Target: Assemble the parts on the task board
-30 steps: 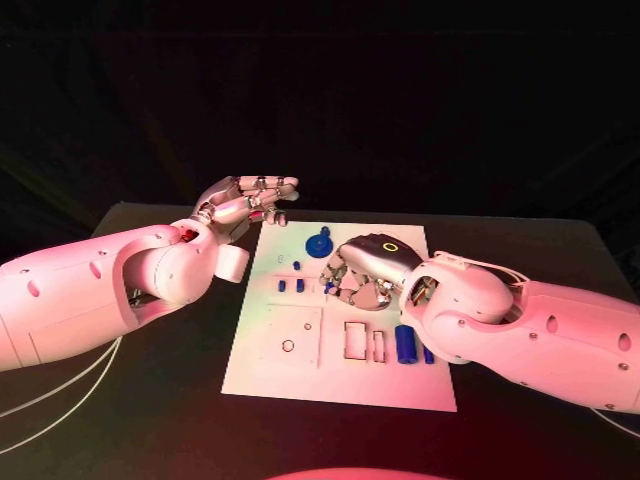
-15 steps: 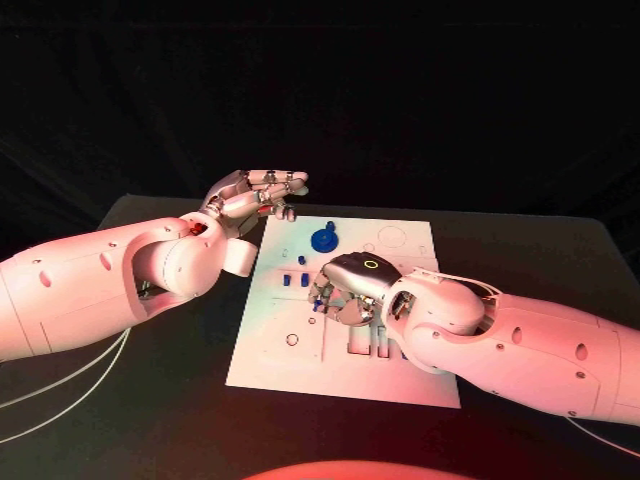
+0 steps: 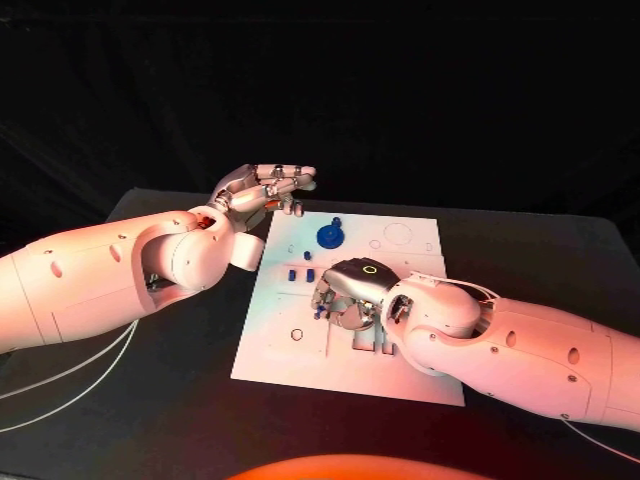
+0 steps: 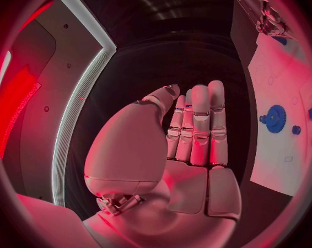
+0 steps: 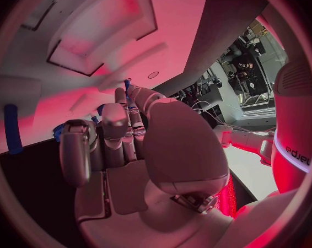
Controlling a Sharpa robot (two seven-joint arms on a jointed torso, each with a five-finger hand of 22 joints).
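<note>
Several small blue parts [image 3: 309,276] on task board [image 3: 407,375]: light, stiff, slippery; pinch at sides. Right robot hand [image 3: 346,292] curled beside them, one at its fingertips, grip unclear; left robot hand [image 3: 263,187] empty, fingers together.

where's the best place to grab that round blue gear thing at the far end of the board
Probably by its rim, coming straight down from above: the round blue part lies flat on the task board, so its edge is the only exposed grip. The left robot hand, hovering nearby, seems closest.
</note>
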